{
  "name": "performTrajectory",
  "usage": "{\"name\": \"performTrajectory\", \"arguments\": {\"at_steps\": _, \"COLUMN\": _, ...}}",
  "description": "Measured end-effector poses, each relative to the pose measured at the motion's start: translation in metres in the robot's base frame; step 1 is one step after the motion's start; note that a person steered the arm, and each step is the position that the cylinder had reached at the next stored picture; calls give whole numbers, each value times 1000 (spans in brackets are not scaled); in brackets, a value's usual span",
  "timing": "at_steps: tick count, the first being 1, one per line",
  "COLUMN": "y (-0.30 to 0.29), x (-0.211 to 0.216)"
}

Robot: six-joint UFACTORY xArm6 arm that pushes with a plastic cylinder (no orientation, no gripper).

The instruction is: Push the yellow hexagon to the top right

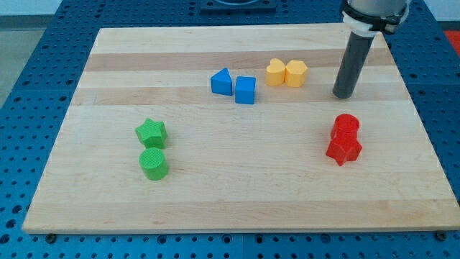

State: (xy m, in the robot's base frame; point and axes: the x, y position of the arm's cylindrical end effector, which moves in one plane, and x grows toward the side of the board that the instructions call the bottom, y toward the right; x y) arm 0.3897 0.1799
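There is a single view, set above and in front of the wooden board and looking down at a slant — the board's near edge runs wide along the view's bottom while its far edge, toward twelve o'clock, is narrower. The camera sits far enough back to take in the whole board, with blue perforated table showing on every side. It faces the arm's base, whose dark foot is cut off at twelve o'clock. The rod enters from about one o'clock, its upper part cropped by the frame — my tip lies well inside the view.
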Motion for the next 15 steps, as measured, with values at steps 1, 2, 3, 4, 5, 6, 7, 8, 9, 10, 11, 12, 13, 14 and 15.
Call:
{"name": "performTrajectory", "arguments": {"at_steps": 1, "y": -1, "x": 0}}
{"name": "performTrajectory", "arguments": {"at_steps": 2, "y": -49, "x": 0}}
{"name": "performTrajectory", "arguments": {"at_steps": 3, "y": -125, "x": 0}}
{"name": "performTrajectory", "arguments": {"at_steps": 4, "y": -128, "x": -1}}
{"name": "performTrajectory", "arguments": {"at_steps": 5, "y": -108, "x": -13}}
{"name": "performTrajectory", "arguments": {"at_steps": 6, "y": -86, "x": -25}}
{"name": "performTrajectory", "arguments": {"at_steps": 7, "y": -76, "x": -36}}
{"name": "performTrajectory", "arguments": {"at_steps": 8, "y": -73, "x": -56}}
{"name": "performTrajectory", "arguments": {"at_steps": 9, "y": -73, "x": -72}}
{"name": "performTrajectory", "arguments": {"at_steps": 10, "y": -73, "x": -81}}
{"name": "performTrajectory", "arguments": {"at_steps": 11, "y": -69, "x": -82}}
{"name": "performTrajectory", "arguments": {"at_steps": 12, "y": -36, "x": -82}}
{"name": "performTrajectory", "arguments": {"at_steps": 13, "y": -12, "x": -84}}
{"name": "performTrajectory", "arguments": {"at_steps": 14, "y": -12, "x": -98}}
{"name": "performTrajectory", "arguments": {"at_steps": 15, "y": -12, "x": -108}}
